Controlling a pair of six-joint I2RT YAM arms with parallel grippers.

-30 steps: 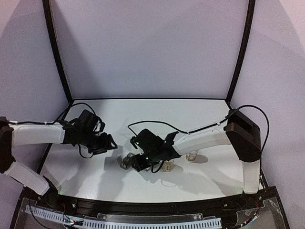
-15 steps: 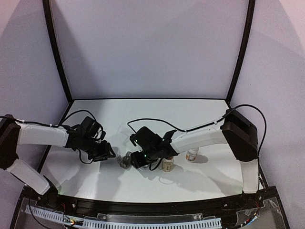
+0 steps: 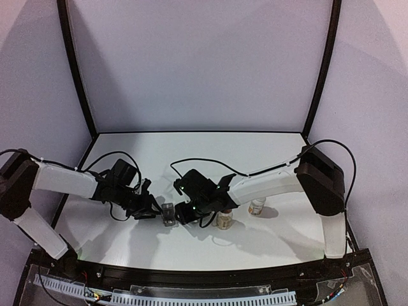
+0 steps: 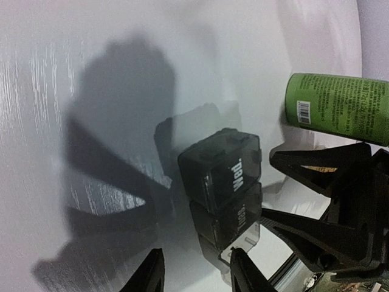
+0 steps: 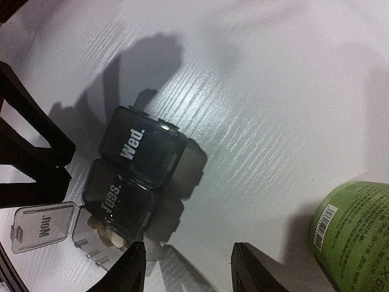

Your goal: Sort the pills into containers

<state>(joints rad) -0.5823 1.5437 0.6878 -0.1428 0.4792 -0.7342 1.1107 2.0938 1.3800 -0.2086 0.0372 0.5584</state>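
The containers are one dark grey pill box lying on the white table. Its Wed and Tues lids are down. The Mon lid is flipped open, and pale pills show in that end compartment. My left gripper is open but narrow, just left of the box, with one fingertip at the open lid's edge and nothing between the jaws. On the box's other side my right gripper is open and holds nothing.
A green labelled bottle stands close behind the right gripper. The top view shows two bottles, one under the right forearm and another further right. The table's black front edge runs near the arms' bases.
My left gripper has moved right and down to the pill box, and its jaws have narrowed. My right gripper has stayed in nearly the same place.
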